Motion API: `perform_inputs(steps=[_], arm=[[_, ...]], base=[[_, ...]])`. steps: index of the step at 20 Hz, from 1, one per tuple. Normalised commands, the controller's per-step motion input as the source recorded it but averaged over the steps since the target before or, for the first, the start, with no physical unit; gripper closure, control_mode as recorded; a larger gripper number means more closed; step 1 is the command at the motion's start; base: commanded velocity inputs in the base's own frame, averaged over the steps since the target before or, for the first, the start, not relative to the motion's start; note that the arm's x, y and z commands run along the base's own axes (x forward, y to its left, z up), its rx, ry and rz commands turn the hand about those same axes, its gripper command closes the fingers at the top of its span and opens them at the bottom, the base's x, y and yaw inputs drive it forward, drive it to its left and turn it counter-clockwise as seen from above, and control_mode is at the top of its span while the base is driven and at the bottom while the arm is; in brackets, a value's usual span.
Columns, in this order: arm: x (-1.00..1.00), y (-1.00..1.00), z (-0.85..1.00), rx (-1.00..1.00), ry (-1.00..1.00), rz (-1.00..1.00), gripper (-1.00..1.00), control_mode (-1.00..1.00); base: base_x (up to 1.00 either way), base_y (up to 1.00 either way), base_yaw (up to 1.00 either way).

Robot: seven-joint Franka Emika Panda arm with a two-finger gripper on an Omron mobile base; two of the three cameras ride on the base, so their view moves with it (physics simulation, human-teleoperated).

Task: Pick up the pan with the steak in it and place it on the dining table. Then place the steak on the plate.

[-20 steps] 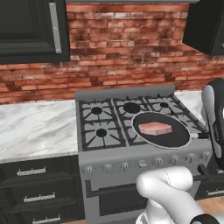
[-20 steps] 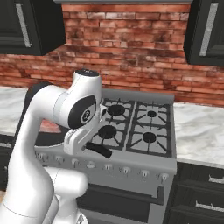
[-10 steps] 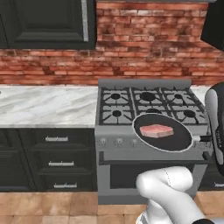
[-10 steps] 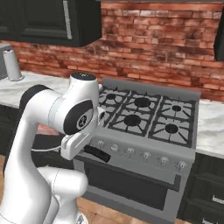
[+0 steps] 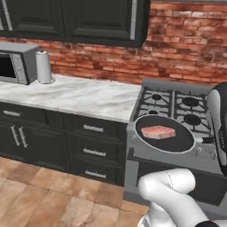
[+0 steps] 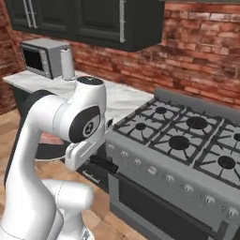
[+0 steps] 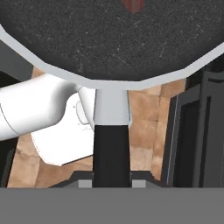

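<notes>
We are in the carrying step: the pan (image 5: pixel 165 139) hangs in the air in front of the stove (image 5: pixel 177 111), level with its front edge, with the steak (image 5: pixel 158 132) lying flat near the middle of it. The base faces a marble counter (image 5: pixel 75 95) with black drawers, a microwave (image 5: pixel 15 64) and a paper towel roll (image 5: pixel 43 67). This is not the dining table, and we see neither that table nor the plate here.

In the hand view the pan's black handle (image 7: pixel 111 153) runs straight up from between the two finger tips of the gripper (image 7: pixel 112 183) and widens into a grey neck that meets the pan's rim. The finger tips sit tight against both sides of the handle, so we judge that they are pinching it. The pan's dark bowl lies just beyond the fingers, along the line they point. A sliver of the red steak (image 7: pixel 132 5) shows at the far edge of that view, well beyond the fingers and in line with the handle.

Next, we judge that the base must drive on until the dining table comes in front of the arm. Meanwhile the fingers need to keep their grip and hold the pan level, because a tilt could slide the steak toward the rim.
</notes>
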Motion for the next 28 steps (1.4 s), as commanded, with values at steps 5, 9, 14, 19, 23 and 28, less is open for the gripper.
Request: perform_inputs(steps=[5, 9, 14, 19, 23, 28], arm=[[0.00, 0.00, 0.00, 0.00, 0.00, 0.00, 1.00, 1.00], [0.00, 0.00, 0.00, 0.00, 0.00, 0.00, 1.00, 1.00], [0.00, 0.00, 0.00, 0.00, 0.00, 0.00, 1.00, 1.00], [0.00, 0.00, 0.00, 0.00, 0.00, 0.00, 1.00, 1.00], [0.00, 0.00, 0.00, 0.00, 0.00, 0.00, 1.00, 1.00], [0.00, 0.00, 0.00, 0.00, 0.00, 0.00, 1.00, 1.00]], base=[[-0.01, 0.00, 0.50], [-0.01, 0.00, 0.50], [-0.01, 0.00, 0.50], [-0.01, 0.00, 0.50], [0.00, 0.00, 0.50], [0.00, 0.00, 0.50]])
